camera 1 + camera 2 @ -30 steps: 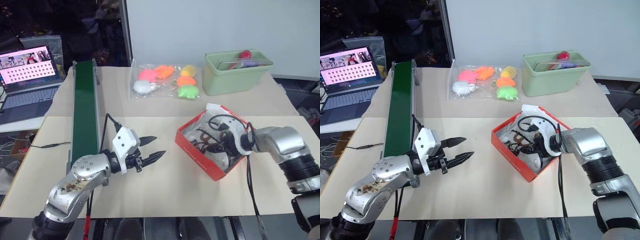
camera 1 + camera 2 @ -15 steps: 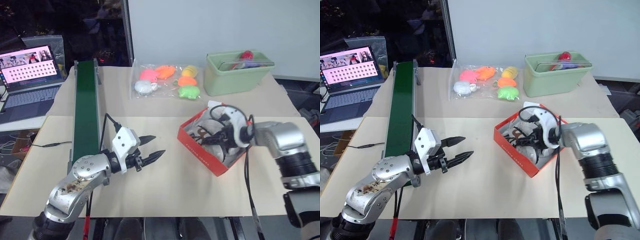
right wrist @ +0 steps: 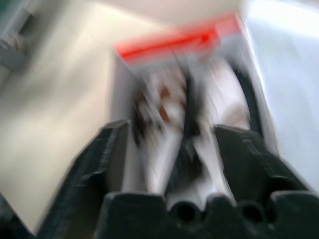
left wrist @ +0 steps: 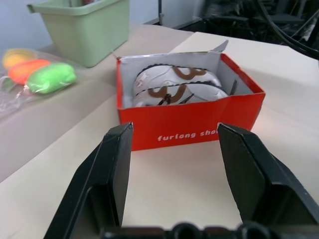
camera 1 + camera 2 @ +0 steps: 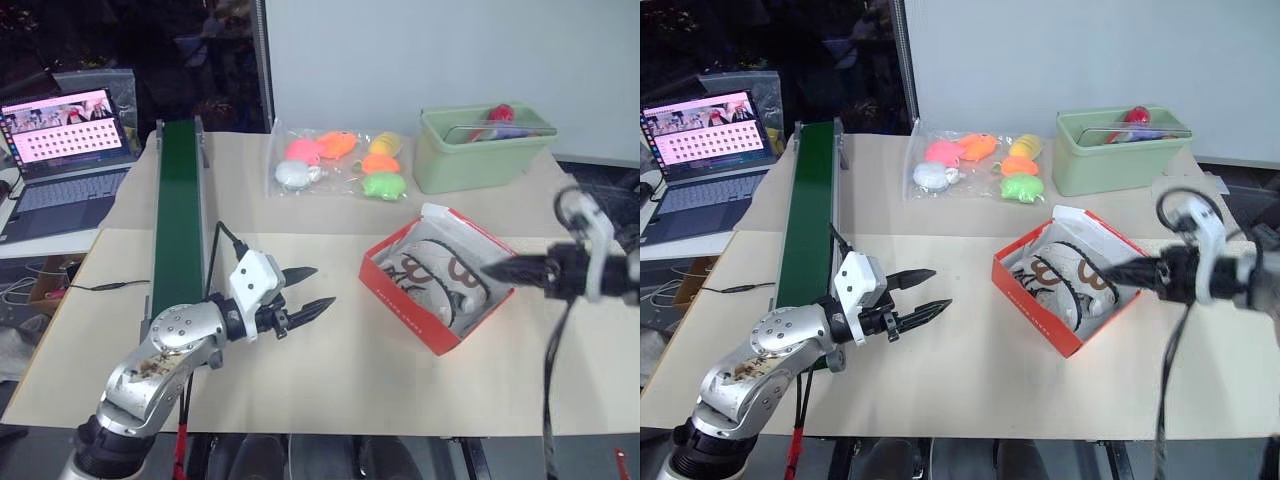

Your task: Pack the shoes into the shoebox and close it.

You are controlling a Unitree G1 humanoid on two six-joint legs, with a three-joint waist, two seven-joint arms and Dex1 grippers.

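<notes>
Shoes (image 5: 440, 280) sit side by side inside shoebox (image 5: 400, 296), centre-right of frame on worktop (image 5: 330, 380), lid not yet shut. Right claw (image 5: 492, 268) at box's right edge, parted, empty. Left claw (image 5: 308, 290) lower-left, well apart, half-open, empty. Next, imo: find lid flap, fold over gently w/o snagging laces.

Bright even indoor light, soft shadows, right wrist view motion-blurred
</notes>
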